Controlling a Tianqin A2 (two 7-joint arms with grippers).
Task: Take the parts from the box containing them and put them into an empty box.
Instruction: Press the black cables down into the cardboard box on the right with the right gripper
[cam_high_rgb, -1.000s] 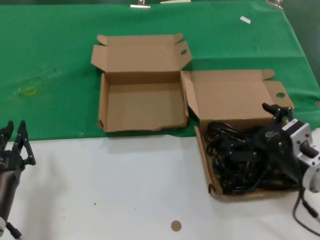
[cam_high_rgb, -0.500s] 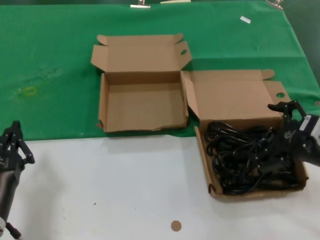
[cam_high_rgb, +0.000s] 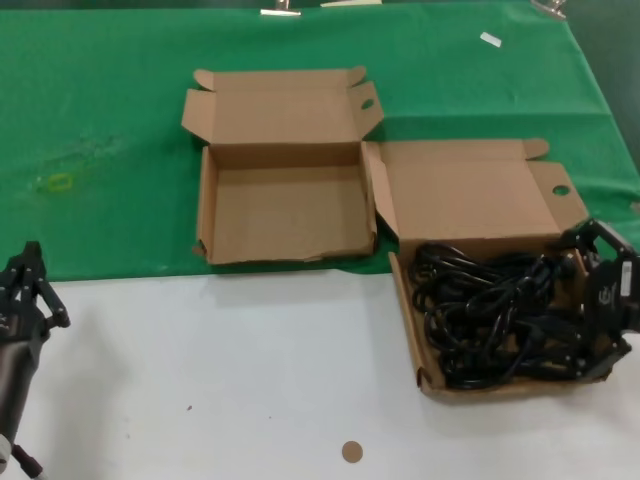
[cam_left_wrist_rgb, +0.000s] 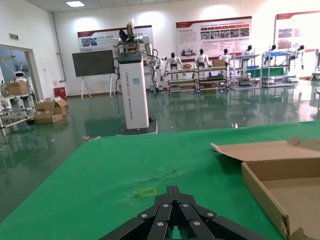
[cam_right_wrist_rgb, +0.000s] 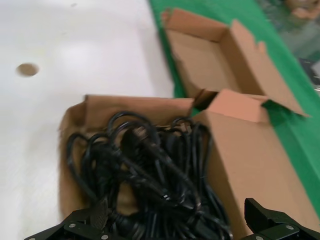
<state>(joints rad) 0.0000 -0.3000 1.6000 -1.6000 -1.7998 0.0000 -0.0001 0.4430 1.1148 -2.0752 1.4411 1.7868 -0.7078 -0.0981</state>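
The parts are black cables tangled into one mass that fills the box containing them, at the right of the head view. My right gripper is at that box's right side, open wide, low over the cables. In the right wrist view the cables lie between its spread fingers, with nothing gripped. The empty box stands left of the full one, lid raised; it also shows in the right wrist view. My left gripper is shut and parked at the near left, fingertips together.
Green cloth covers the far half of the table and white tabletop the near half. A small brown disc lies near the front edge. The left wrist view shows the empty box's corner.
My right gripper has swung to the right side of the cable box and sunk lower over the cables. My left gripper's fingers have closed and the arm has stayed put.
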